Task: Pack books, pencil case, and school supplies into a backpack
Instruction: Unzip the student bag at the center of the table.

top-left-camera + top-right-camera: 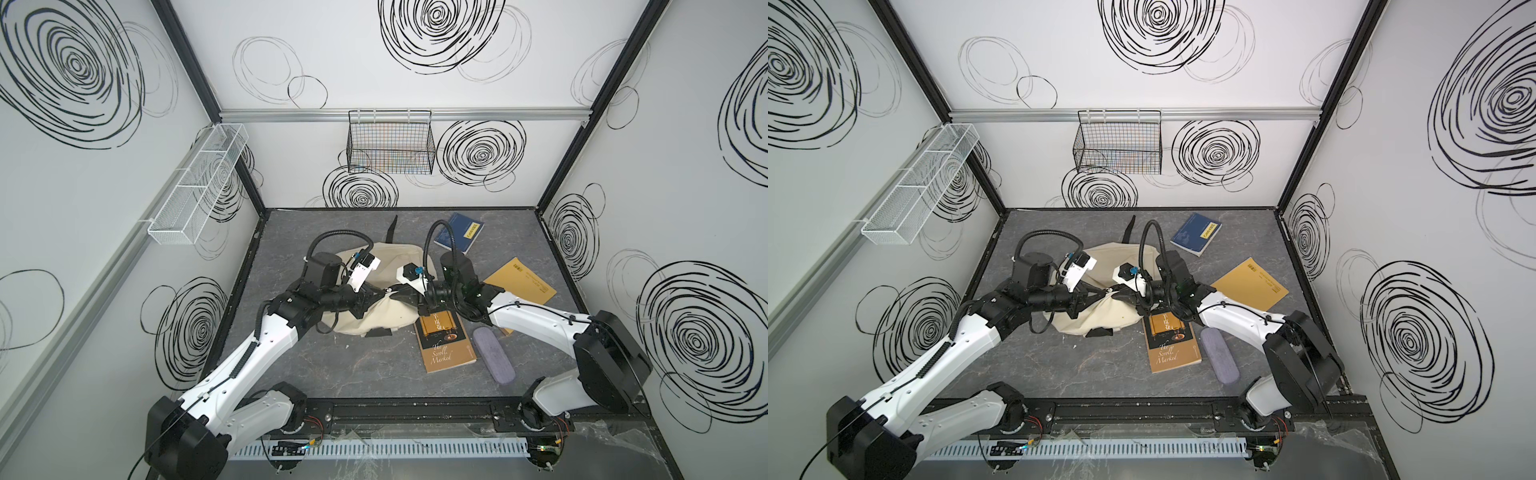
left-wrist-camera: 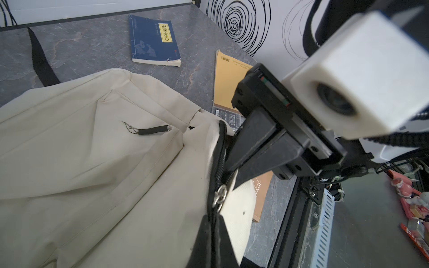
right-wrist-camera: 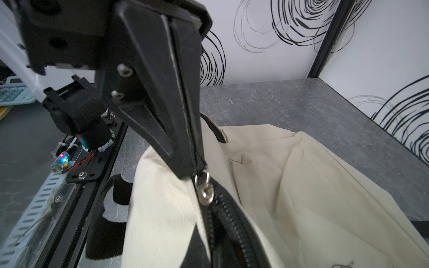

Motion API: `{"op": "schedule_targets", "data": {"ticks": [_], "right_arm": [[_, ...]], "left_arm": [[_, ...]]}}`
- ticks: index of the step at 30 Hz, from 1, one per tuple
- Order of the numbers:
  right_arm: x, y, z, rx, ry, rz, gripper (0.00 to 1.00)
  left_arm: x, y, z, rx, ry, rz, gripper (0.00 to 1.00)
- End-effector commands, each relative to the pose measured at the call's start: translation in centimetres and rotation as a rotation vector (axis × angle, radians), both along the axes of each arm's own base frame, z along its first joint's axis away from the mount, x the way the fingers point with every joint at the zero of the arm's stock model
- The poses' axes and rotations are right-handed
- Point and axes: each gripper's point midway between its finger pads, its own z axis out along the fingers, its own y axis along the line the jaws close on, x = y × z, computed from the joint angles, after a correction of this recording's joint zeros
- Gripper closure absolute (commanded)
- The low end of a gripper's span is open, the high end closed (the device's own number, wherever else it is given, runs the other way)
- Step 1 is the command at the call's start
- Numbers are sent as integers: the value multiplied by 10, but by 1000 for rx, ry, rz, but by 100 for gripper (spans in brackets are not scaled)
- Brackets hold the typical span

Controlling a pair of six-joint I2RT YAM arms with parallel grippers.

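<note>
Backpack (image 1: 376, 322) on counter (image 1: 353, 374) under both grips, left fingers (image 2: 212, 229) closed tight on its zipper pull, right fingers (image 3: 185, 167) just beside them pinching zipper edge, brown book (image 1: 444, 347) near right fingers

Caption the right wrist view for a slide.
Right gripper shut on the zipper edge of the cream backpack lying on the grey tabletop.

Counting now: three books on the table (image 1: 353, 374), with the navy book (image 1: 459, 232) at one o'clock, the mustard-yellow book (image 1: 521, 286) at three and the brown book (image 1: 444, 347) at five. One lavender pencil case (image 1: 494, 355), just beside the brown one. One cream backpack (image 1: 386, 316), near centre. Two wire baskets: the white basket (image 1: 199, 183) at ten, the black basket (image 1: 390, 143) at twelve. And two arms: the left arm (image 1: 266, 345) and the right arm (image 1: 536, 320).
</note>
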Motion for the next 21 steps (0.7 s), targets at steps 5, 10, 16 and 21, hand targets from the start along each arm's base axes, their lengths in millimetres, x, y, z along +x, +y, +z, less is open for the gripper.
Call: {"op": "schedule_targets", "data": {"ticks": [5,10,16,21], "right_arm": [[48,-59,51,135,-44,-269,100],[65,-101,70,195,-76,-480,100],[63,-107,69,212,-71,-472,100],[47,-91,59,191,-93,-325,100]], "left_arm": [[3,53,-23,186,111,179,100],[7,65,-41,278,178,217,100],[30,114,-25,304,90,465,100],[50,151,-9,143,13,686,100]]}}
